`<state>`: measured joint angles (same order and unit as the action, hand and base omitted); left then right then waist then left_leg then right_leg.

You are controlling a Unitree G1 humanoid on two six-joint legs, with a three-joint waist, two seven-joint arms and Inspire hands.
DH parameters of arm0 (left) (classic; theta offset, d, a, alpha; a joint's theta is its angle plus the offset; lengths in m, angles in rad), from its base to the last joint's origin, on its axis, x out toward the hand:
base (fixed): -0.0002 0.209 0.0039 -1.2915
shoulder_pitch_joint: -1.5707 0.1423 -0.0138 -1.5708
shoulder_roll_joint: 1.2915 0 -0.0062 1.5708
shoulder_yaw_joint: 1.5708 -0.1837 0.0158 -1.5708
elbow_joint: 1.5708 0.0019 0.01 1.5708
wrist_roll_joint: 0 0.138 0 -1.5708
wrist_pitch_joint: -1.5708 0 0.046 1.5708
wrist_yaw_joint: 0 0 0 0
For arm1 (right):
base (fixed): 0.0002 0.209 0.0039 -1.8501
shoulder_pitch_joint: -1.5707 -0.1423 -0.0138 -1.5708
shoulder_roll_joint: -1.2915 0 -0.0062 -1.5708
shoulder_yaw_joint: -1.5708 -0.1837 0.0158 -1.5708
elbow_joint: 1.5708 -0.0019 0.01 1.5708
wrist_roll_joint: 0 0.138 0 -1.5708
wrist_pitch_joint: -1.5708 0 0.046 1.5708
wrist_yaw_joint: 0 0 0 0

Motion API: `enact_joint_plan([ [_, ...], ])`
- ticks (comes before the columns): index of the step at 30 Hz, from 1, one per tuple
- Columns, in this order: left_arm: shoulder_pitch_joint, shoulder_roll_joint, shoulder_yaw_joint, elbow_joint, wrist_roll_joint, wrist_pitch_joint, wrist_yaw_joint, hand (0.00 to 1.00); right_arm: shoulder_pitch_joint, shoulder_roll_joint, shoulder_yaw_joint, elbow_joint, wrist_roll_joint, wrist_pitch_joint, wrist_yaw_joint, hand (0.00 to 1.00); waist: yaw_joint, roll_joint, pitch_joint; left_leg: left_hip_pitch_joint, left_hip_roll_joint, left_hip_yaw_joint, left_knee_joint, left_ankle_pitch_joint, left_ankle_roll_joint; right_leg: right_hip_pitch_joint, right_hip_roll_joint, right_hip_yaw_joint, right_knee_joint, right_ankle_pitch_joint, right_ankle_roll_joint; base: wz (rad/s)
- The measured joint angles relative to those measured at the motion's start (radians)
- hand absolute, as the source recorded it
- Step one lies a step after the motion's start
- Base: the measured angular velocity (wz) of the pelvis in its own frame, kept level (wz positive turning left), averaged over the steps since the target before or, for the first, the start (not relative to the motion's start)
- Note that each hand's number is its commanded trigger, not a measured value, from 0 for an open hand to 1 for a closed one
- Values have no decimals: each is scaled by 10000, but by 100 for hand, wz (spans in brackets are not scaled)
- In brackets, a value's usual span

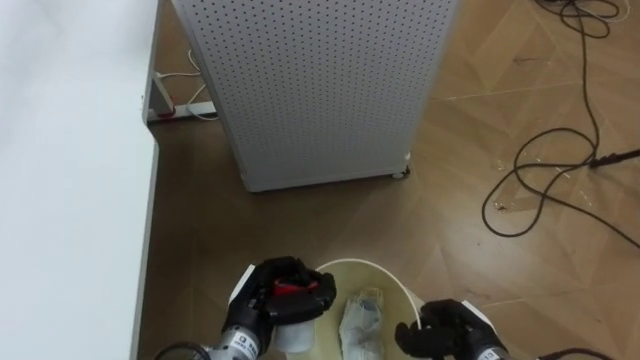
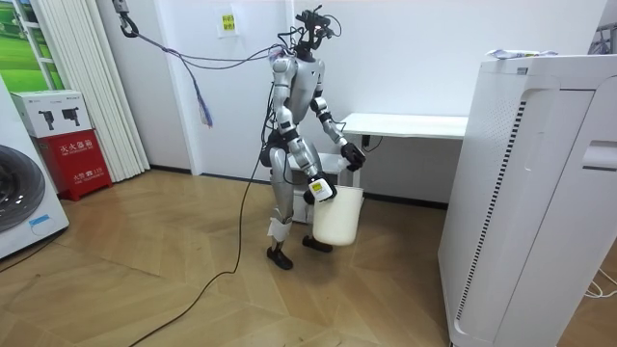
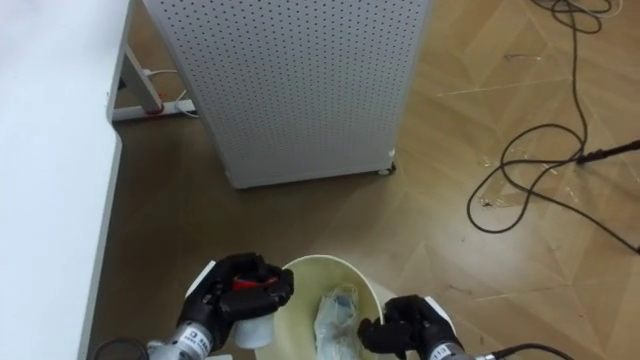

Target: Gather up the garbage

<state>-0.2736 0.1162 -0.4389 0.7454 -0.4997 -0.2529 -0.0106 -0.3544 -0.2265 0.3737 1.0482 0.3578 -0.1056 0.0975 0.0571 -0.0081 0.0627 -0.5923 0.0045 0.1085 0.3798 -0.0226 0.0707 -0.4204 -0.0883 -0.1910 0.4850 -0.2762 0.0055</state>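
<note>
A cream bin hangs low in front of me, with a crumpled clear wrapper lying inside it. My left hand is curled round a small white cup with a red piece at its top, held at the bin's left rim. My right hand is shut on the bin's right rim. In the room view I stand beside the white table, with the bin held by my right hand and my left hand above it.
A tall perforated grey-white cabinet stands on wheels just ahead. The white table runs along my left, with a loose white cable under it. Black cables loop over the wooden floor at the right.
</note>
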Motion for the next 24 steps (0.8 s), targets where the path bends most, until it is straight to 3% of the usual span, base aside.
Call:
enact_joint_plan([
  [3,2,-20,-169,3,-4,0,-29,100,0,102,3,1,-3,0,9,100,-22,-21,-4,-20,1,5,4,0,0,-16,5,21,-2,0,-1,0],
  [4,2,-48,-183,2,-4,0,-57,75,0,139,3,0,-3,0,32,100,-31,-26,-6,-44,3,4,7,0,-1,-34,7,20,-2,-1,-1,0],
  [5,2,-67,-185,3,-5,0,-115,15,0,169,2,0,-3,0,70,100,-28,-37,-7,-72,6,9,12,0,0,-66,8,33,8,0,-1,0],
  [6,3,-68,-184,9,-7,0,-168,0,0,183,2,0,-3,1,93,100,-18,-49,-7,-78,7,17,14,0,0,-84,8,49,17,0,-1,-4],
  [18,15,-224,-553,-26,-625,-4,-1059,0,0,258,250,76,14,-3,581,100,3,-204,-31,-76,28,80,31,43,11,-171,2,141,163,-8,-7,-1],
  [24,-11,-617,-574,-23,-798,-182,-1278,0,1,398,393,125,87,-3,575,100,0,-208,-28,-66,29,88,34,47,11,-166,3,150,178,-8,-7,0],
])
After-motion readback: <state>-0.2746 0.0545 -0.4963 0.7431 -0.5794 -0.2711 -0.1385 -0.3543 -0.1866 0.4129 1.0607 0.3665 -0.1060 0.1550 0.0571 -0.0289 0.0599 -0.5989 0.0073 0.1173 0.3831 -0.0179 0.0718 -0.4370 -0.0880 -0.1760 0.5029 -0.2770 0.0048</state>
